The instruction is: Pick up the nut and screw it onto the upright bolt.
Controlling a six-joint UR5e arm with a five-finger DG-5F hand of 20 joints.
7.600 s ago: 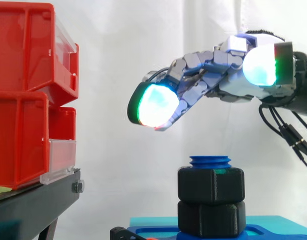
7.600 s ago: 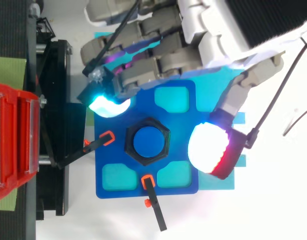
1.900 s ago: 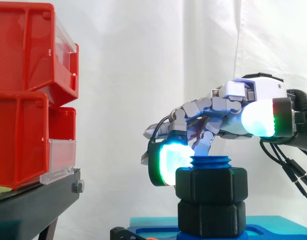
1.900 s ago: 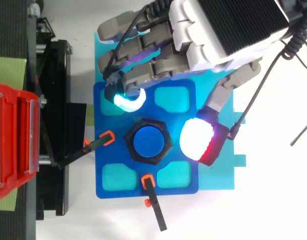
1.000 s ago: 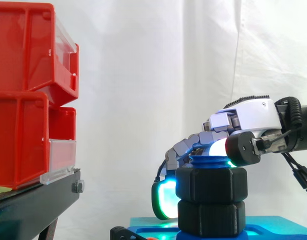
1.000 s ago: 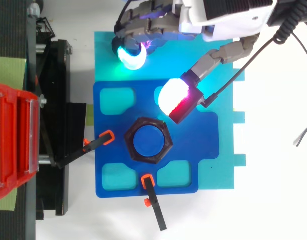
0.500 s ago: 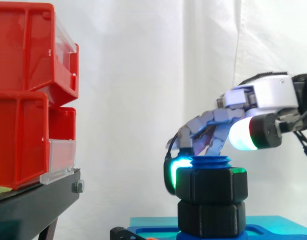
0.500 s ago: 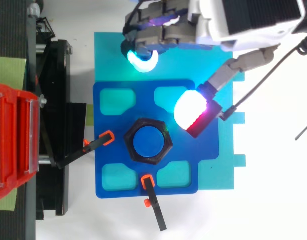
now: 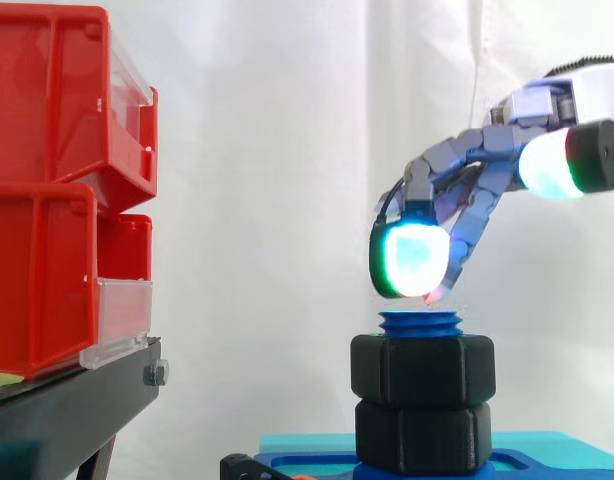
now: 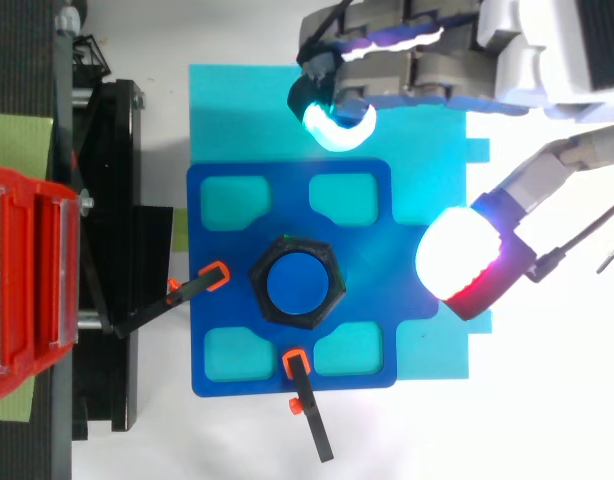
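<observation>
A black hex nut sits threaded on the upright blue bolt, above a second black hex piece at the bolt's base. From above, the nut rings the bolt's blue top in the middle of the dark blue fixture plate. My hand hovers above and to the right of the bolt, open and holding nothing. Its cyan fingertips hang a little above the bolt's top. In the top view the fingers reach over the plate's far edge and the thumb's pad floats to the right of the nut.
Stacked red bins stand on a black stand to the left. Two orange-tipped black clamps hold the blue plate, which lies on a cyan base sheet. A white curtain hangs behind.
The hand has risen from beside the nut to above the bolt and drawn right, its thumb swinging off the plate's middle. The nut has turned on the bolt.
</observation>
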